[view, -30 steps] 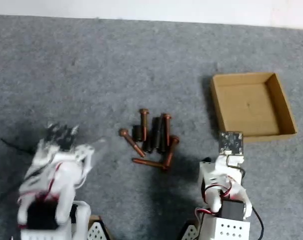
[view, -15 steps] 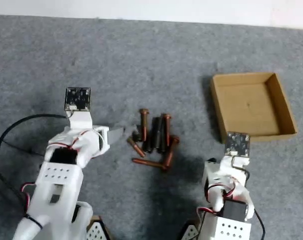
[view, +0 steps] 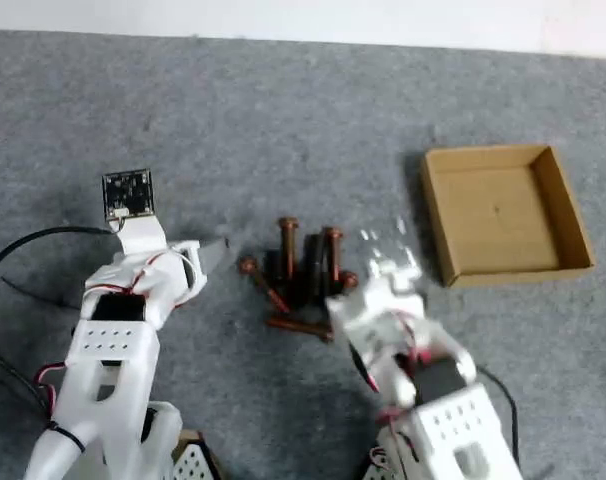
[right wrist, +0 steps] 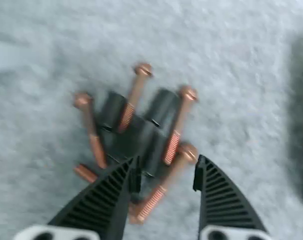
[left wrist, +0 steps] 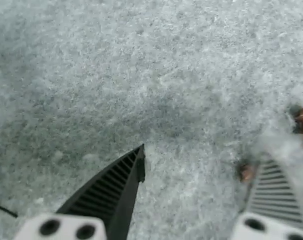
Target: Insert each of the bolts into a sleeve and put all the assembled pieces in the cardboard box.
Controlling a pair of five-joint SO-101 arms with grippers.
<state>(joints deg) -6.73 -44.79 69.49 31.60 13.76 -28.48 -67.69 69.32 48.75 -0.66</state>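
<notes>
Several copper bolts [view: 288, 250] and black sleeves [view: 311, 272] lie in one loose pile mid-table. In the right wrist view the bolts [right wrist: 134, 95] fan out over the sleeves [right wrist: 161, 105]. My right gripper [right wrist: 166, 172] is part open above the pile's right side, with nothing between its fingertips. In the high view the right gripper [view: 383, 238] sits blurred between pile and box. My left gripper [view: 221, 250] is open over bare carpet just left of the pile. From the left wrist, the left gripper [left wrist: 201, 170] has a bolt head [left wrist: 246, 172] by one finger.
The open cardboard box [view: 438, 215] lies empty at the right, beyond the right arm. Grey carpet [view: 283, 120] covers the table, with free room behind the pile and at far left. A black cable [view: 23, 250] loops beside the left arm's base.
The left arm swung up from the lower left to the pile's left side, then drew back slightly. The right arm left its folded pose and swept left toward the pile.
</notes>
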